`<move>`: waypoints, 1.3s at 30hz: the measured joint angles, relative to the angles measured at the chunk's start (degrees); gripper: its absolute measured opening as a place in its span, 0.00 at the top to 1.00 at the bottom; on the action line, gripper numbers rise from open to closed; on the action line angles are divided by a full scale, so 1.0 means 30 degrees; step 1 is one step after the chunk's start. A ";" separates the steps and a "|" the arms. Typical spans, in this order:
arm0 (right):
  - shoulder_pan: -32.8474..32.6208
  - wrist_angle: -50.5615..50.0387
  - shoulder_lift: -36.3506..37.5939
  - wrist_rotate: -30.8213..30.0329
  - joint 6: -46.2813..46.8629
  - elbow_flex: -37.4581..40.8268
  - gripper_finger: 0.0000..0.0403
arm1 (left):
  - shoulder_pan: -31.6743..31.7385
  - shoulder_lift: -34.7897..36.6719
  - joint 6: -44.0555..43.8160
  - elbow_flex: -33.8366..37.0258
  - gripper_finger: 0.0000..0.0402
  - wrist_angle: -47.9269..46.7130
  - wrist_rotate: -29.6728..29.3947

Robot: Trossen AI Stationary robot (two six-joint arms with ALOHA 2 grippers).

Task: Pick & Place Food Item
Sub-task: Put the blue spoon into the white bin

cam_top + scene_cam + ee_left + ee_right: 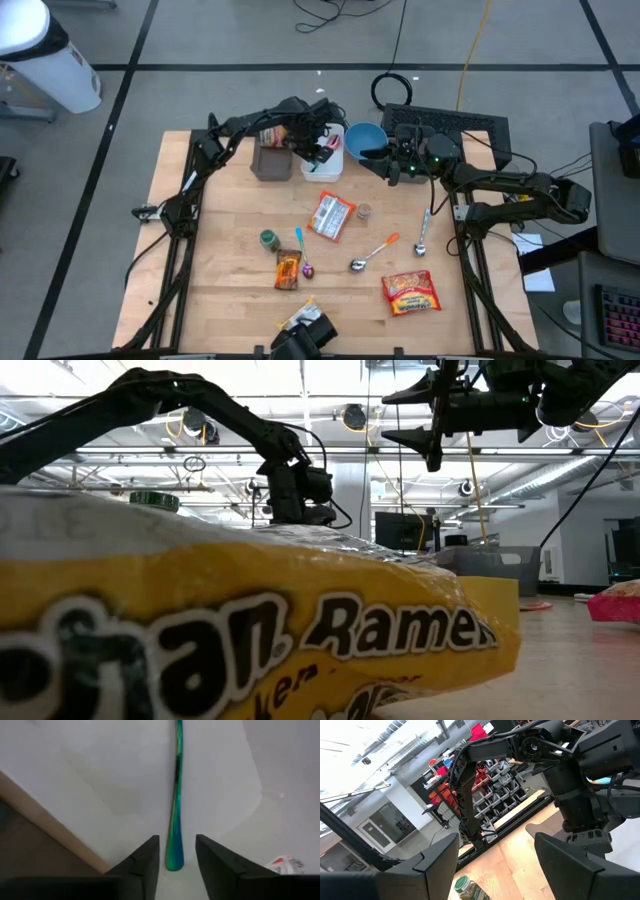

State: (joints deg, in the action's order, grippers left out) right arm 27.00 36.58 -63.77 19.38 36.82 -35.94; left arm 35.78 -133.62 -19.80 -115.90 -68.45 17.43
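Note:
My left gripper (322, 150) is open over the white container (322, 165) at the table's far side. In the left wrist view its two fingers (148, 860) stand on either side of the near end of a teal spoon handle (175, 820), with a gap on each side. The handle lies on the container's white bottom (100, 780). My right gripper (368, 155) is open and empty, raised beside the blue bowl (362, 135); it also shows in the low view (430, 430). A white-and-orange ramen packet (332, 215), a red ramen packet (410, 292) and a small snack packet (288, 270) lie flat on the table.
A grey box (270, 160) stands left of the white container. A small green-lidded jar (268, 240), several spoons (372, 252) and a small cup (364, 211) lie around the table's middle. A yellow ramen packet (250, 630) fills the low view's foreground.

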 joint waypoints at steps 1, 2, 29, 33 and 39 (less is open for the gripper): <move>0.0005 0.0000 0.0005 0.0000 0.0000 0.0000 0.37 | 0.0040 0.0000 -0.0070 0.0000 0.63 -0.0006 0.0218; 0.0001 0.0000 0.0002 -0.0002 0.0000 0.0000 0.37 | 0.0075 0.0000 -0.0090 0.0000 0.61 -0.0006 0.0360; 0.0007 -0.0007 0.0000 -0.2558 0.0263 0.0000 0.37 | -0.1909 0.9087 0.2503 -0.5056 0.61 -0.0753 -0.4431; 0.0007 -0.0015 0.0005 -0.2565 0.1087 0.0000 0.37 | -0.3030 1.0686 0.2533 -0.5056 0.61 -0.1129 -0.6519; -0.0036 -0.0007 0.0000 -0.2543 0.2350 0.0000 0.37 | -0.4690 1.2208 0.2522 -0.4093 0.61 -0.1596 -0.7582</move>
State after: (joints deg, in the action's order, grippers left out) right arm 26.89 36.56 -63.77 11.75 43.87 -35.94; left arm 21.71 -97.00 -12.23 -128.17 -73.24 -5.32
